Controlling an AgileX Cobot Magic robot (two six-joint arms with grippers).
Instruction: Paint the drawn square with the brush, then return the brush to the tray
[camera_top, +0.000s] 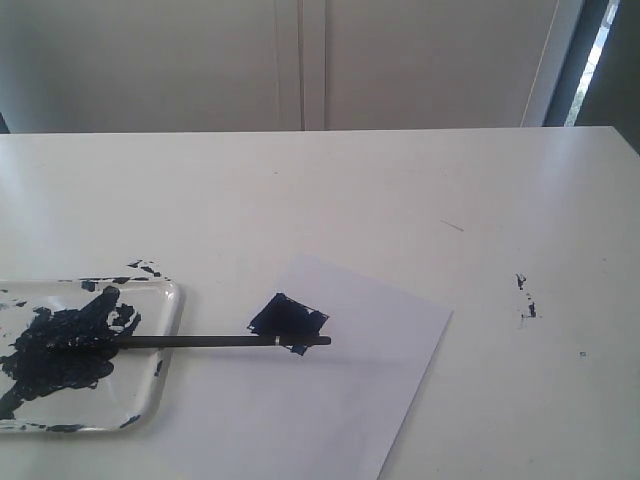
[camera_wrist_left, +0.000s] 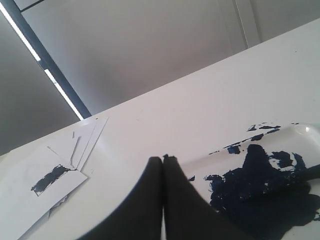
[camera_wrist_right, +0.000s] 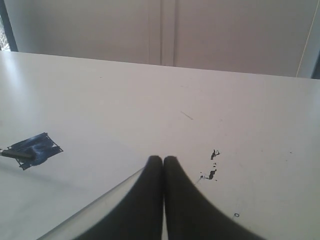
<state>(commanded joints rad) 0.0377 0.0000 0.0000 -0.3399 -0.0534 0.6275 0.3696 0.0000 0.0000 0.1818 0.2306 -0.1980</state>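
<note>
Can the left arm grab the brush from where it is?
Probably yes. The brush lies uncovered, one end in the tray, the other over the square. The left gripper is near the tray with nothing between, but it is shut and must open first.

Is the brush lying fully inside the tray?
No, the brush has its tip in the tray, but its handle runs out over the rim and ends across the drawn square.
</note>
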